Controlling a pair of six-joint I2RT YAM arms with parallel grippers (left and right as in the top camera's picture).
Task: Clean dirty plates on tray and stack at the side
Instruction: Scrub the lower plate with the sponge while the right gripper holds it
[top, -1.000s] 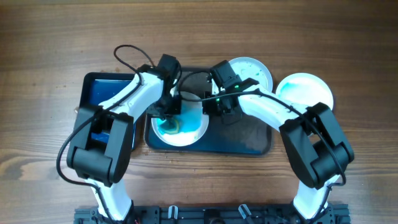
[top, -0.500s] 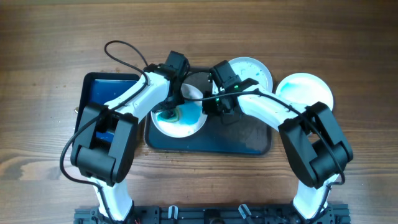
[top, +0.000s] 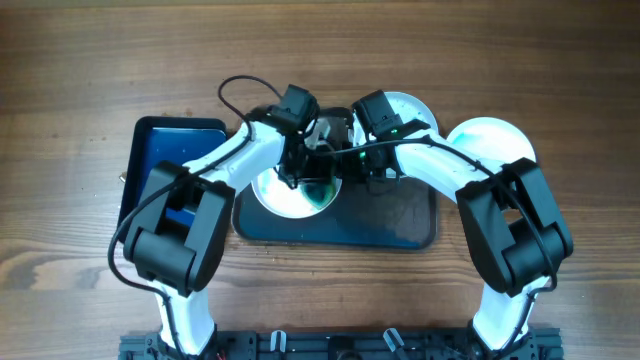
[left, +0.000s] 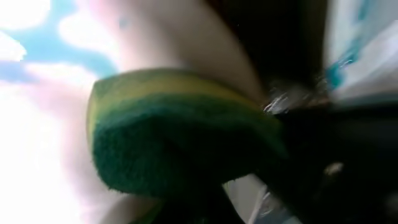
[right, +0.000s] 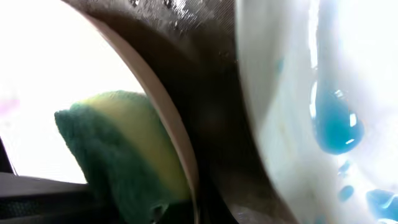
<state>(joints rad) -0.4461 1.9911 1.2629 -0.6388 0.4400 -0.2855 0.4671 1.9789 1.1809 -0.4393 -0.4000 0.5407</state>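
Observation:
A white plate (top: 280, 195) with teal smears lies on the left part of the dark tray (top: 400, 225). My left gripper (top: 298, 172) is shut on a green-and-yellow sponge (left: 174, 130) and presses it on this plate's right half. My right gripper (top: 350, 170) is at the plate's right rim (right: 168, 118) and looks shut on it. A second smeared plate (top: 415, 110) sits at the tray's far edge, with blue drops showing in the right wrist view (right: 336, 124). A third, bluish plate (top: 495, 145) lies on the table right of the tray.
A smaller glossy blue tray (top: 160, 150) lies left of the dark tray, under my left arm. The dark tray's right half is wet. Both arms meet over the tray's far left part, with cables looping above them.
My left gripper has swept the sponge from the plate's left side to its right side. The teal smear on the plate has shrunk. The right gripper shifted slightly right.

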